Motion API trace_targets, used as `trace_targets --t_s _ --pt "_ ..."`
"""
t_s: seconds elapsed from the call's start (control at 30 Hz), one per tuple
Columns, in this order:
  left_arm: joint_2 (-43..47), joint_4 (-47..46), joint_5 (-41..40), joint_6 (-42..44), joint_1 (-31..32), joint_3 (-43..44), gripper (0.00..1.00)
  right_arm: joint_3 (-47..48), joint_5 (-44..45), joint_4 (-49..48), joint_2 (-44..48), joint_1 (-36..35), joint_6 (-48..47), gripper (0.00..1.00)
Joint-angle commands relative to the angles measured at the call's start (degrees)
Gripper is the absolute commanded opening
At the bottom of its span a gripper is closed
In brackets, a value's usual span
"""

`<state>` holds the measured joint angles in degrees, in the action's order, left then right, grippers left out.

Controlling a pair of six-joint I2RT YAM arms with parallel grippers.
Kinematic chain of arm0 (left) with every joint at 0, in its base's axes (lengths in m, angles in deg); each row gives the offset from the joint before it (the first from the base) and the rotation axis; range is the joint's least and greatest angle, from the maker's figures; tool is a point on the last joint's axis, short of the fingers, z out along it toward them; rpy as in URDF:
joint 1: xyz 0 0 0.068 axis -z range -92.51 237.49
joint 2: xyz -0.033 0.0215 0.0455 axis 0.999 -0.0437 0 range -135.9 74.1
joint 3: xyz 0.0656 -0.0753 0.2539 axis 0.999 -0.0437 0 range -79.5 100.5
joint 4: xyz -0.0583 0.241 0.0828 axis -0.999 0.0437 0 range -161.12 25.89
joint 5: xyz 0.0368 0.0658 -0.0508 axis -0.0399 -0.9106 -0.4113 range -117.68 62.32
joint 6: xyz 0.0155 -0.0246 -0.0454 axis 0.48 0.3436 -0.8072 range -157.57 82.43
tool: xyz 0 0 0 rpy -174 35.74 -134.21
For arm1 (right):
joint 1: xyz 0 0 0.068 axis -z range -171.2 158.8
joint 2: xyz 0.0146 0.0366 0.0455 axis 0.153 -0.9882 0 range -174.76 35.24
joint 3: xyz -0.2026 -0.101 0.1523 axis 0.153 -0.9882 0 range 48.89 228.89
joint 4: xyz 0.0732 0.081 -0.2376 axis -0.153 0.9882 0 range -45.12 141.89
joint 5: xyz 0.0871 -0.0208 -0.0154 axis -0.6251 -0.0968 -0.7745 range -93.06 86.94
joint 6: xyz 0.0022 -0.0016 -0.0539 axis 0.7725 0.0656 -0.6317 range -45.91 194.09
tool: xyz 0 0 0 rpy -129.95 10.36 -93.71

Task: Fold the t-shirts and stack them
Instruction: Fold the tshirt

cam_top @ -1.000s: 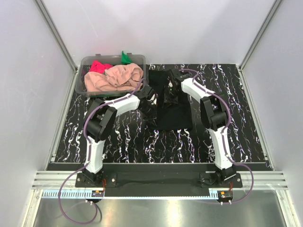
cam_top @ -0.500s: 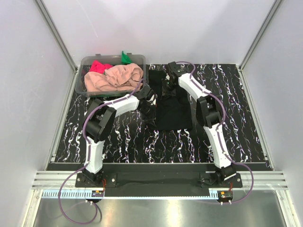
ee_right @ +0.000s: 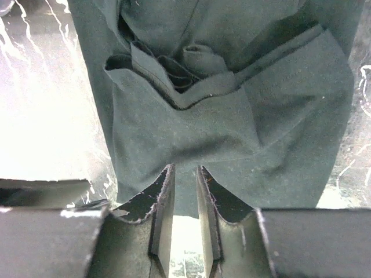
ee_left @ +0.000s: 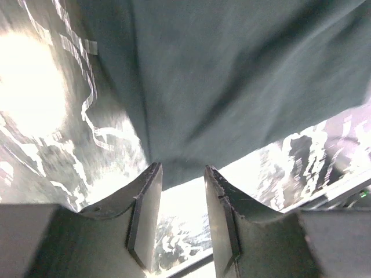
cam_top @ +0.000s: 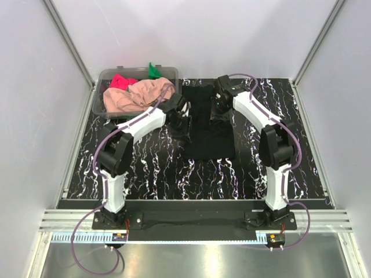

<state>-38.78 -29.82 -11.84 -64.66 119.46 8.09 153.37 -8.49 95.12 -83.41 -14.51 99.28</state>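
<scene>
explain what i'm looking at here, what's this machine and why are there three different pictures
It is two robot arms bolted at the near edge of a marbled black table, each ending in a two-fingered hand. One picture looks down from above and behind the arms; the other two come from cameras on the wrists, each showing its own fingers at the bottom. A black t-shirt lies partly folded on the table. The left hand is open at the shirt's edge, holding nothing. The right hand has its fingers close together at the cloth; whether it pinches it I cannot tell. A clear tub at far left holds a peach-pink shirt, a pink-red one and a green one.
</scene>
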Motion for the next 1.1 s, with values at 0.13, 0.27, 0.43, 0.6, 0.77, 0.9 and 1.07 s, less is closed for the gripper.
trace_targets --t_s 0.13,0.27,0.43,0.6,0.77,0.9,1.07 --pt "2.05 3.96 -1.25 2.57 -0.50 5.92 0.51 -12.80 1.74 -3.04 10.71 -0.51 2.58 0.33" --pt "-0.41 5.72 -0.19 3.62 -0.41 7.68 0.50 -18.26 1.82 -1.90 12.65 -0.60 3.28 0.32" --pt "-3.92 5.72 -0.10 5.20 0.99 7.77 0.50 -22.22 4.55 -1.38 13.71 -1.21 5.65 0.32" --pt "-6.21 5.72 0.60 5.47 2.92 8.38 0.50 -25.55 7.89 -0.49 15.12 -1.30 8.47 0.32" --pt "-9.63 5.90 0.95 5.65 4.94 9.88 0.49 -26.09 9.47 0.30 13.71 -1.39 9.09 0.32" --pt "-10.25 5.90 -0.54 5.56 5.74 11.20 0.48 -26.18 9.91 0.03 12.92 -1.39 8.04 0.29" --pt "-12.19 6.07 -2.12 4.42 6.09 9.97 0.17 -27.40 9.03 -0.05 8.88 -1.39 7.42 0.09"
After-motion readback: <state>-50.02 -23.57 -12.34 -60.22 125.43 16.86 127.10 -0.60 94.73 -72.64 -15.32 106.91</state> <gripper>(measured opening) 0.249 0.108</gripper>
